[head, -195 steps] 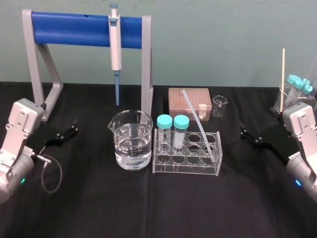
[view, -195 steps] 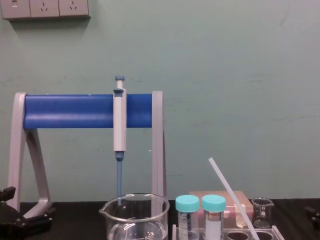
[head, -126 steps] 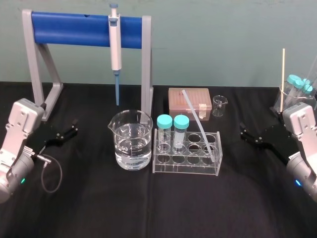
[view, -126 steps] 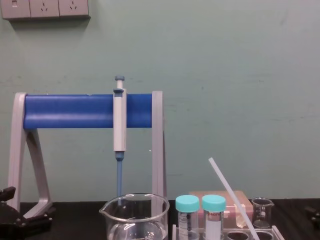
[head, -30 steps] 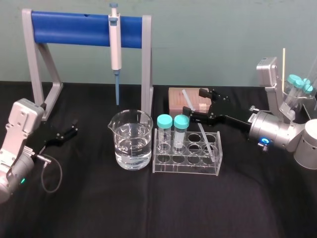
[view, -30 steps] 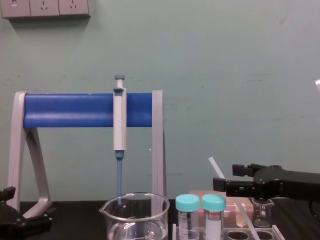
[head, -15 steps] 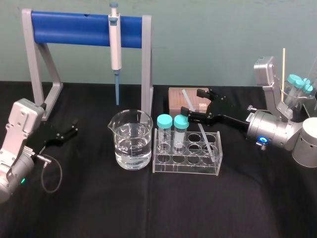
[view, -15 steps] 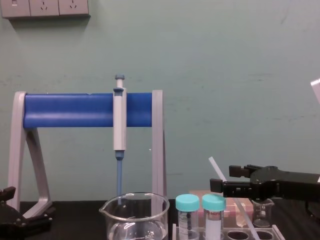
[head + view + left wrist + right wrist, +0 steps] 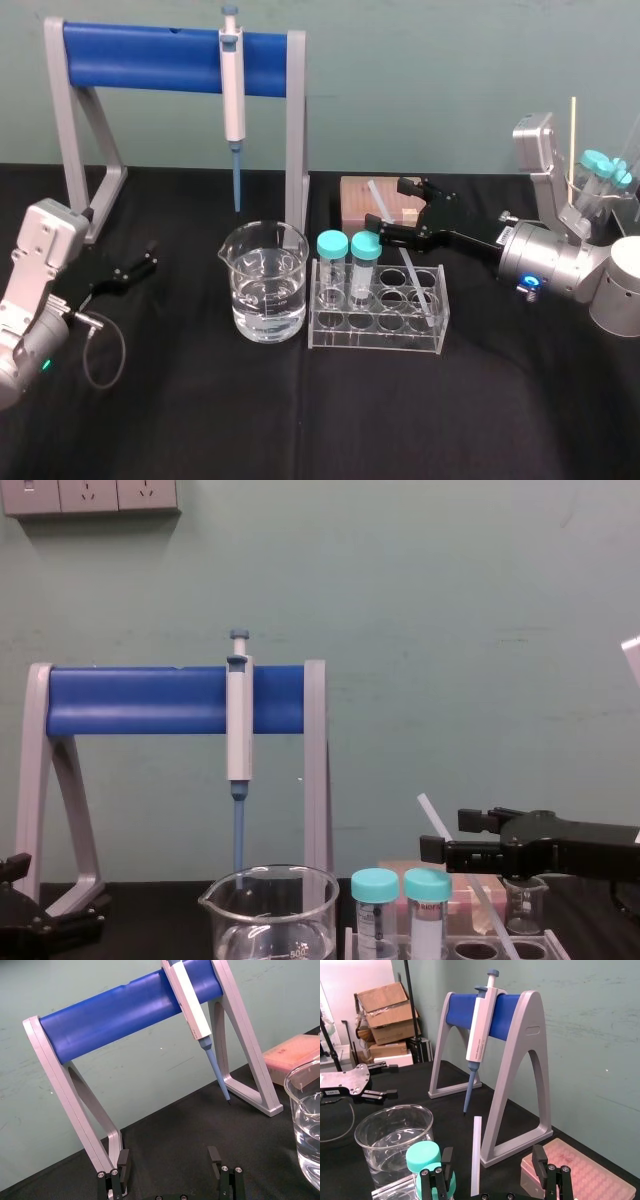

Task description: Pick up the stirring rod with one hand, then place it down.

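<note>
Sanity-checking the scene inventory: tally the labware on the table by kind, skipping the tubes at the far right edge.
Beakers: 2 (large beaker, small beaker)
Teal-capped tubes: 2 (left tube, right tube)
Tube rack: 1
Stirring rod: 1
Pipette: 1
Pipette stand: 1
Pink tip box: 1
Total: 9
</note>
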Available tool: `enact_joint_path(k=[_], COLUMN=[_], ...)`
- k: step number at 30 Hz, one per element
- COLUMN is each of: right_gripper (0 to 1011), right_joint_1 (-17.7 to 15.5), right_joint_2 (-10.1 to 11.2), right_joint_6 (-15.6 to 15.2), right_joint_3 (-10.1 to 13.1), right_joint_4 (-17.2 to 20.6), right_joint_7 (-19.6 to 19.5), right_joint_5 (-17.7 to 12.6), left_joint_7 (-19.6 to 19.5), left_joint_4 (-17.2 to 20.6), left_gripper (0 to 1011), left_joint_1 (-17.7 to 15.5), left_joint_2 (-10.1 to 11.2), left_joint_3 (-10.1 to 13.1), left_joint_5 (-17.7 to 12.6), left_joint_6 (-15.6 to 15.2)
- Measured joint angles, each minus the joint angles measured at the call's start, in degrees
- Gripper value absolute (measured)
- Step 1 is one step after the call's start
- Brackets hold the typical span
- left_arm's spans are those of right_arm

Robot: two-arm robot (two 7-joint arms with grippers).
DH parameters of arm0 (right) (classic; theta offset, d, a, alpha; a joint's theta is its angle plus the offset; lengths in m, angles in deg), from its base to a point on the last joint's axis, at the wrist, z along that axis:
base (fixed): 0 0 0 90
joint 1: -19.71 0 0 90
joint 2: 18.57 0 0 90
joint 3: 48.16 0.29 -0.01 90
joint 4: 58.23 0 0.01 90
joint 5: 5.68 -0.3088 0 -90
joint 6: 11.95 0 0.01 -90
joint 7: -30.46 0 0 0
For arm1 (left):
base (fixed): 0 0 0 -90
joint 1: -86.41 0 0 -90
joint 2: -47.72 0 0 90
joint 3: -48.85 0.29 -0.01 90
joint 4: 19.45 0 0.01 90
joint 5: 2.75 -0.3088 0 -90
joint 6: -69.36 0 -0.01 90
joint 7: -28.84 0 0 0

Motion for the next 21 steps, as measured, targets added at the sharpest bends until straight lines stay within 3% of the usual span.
enact_joint_path(k=[10,21], right_gripper=[1000,747], right_joint_1=[0.0,0.0], right_joint_2=[0.0,0.0], right_joint_6=[0.0,0.0], right_joint_3=[0.0,0.0], right_joint_4=[0.0,0.0], right_joint_7=[0.0,-0.1], right_joint_5=[0.0,0.0], left_joint_7=[0.0,0.0], left_joint_4=[0.0,0.0], left_gripper=[1000,1000], left_joint_1=[0.0,0.0], left_joint_2=[0.0,0.0], left_joint_3=[0.0,0.0], left_joint_5=[0.0,0.0], left_joint_6=[0.0,0.0])
